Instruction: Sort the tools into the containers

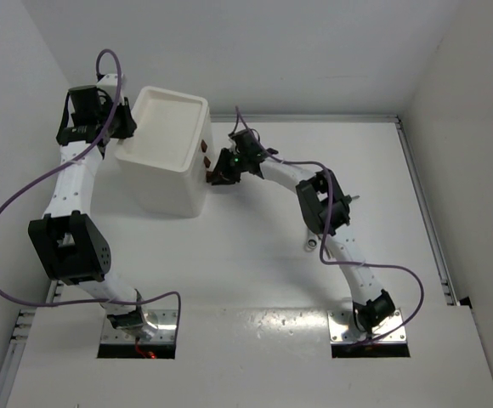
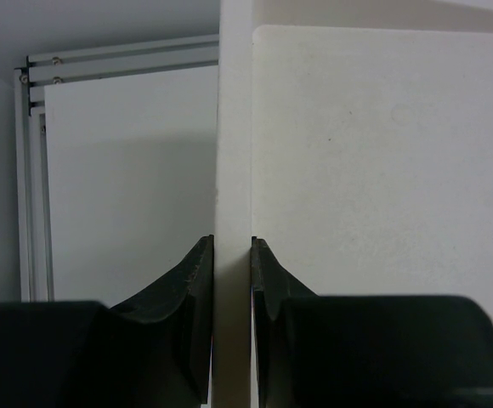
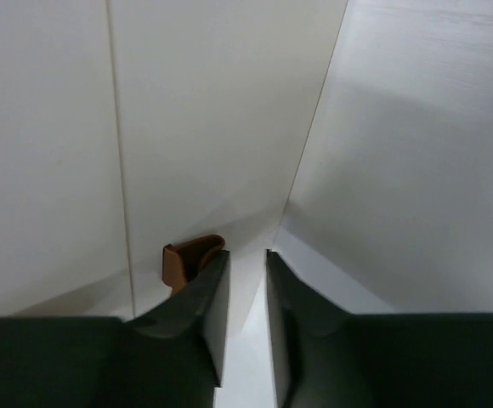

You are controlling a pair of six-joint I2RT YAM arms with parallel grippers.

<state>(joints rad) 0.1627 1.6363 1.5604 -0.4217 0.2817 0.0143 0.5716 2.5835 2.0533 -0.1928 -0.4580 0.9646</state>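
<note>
White cabinet [image 1: 166,183] wall pinched by left gripper [image 2: 232,251]; right gripper [image 3: 246,259] slightly parted beside handle [image 3: 191,255]

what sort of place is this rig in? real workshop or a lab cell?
Most likely a lab test cell, not a workshop. Plain white walls box in a white table edged with aluminium framing. The left arm and right arm are bolted to it, working one white cabinet.
</note>
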